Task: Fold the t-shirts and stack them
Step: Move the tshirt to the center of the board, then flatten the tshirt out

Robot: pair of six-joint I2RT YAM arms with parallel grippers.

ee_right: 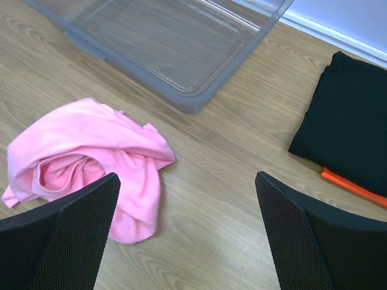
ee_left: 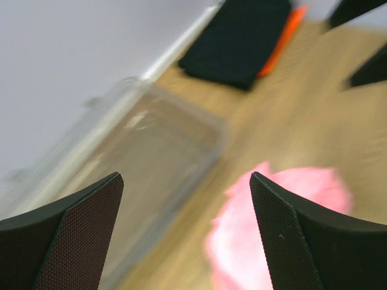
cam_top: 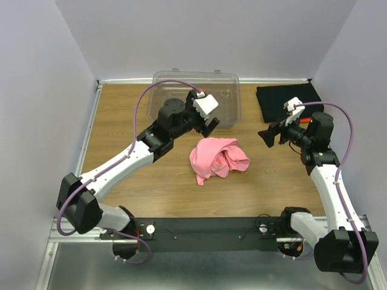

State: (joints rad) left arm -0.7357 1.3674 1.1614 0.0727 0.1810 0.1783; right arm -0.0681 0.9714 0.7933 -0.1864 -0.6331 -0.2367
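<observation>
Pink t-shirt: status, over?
Left gripper open, empty; right gripper open, empty. Pink t-shirt crumpled mid-table, unfolded. Black t-shirt folded far right, on orange t-shirt. Nothing blocking.

A salmon-pink t-shirt (cam_top: 217,158) lies crumpled in the middle of the table (cam_top: 121,121), and a folded black t-shirt (cam_top: 287,101) rests on an orange t-shirt (ee_right: 354,186) at the far right.

The loose shirt (cam_top: 217,159) lies before the bin (cam_top: 228,96); stacked shirts (cam_top: 279,99) lie right of the bin
</observation>
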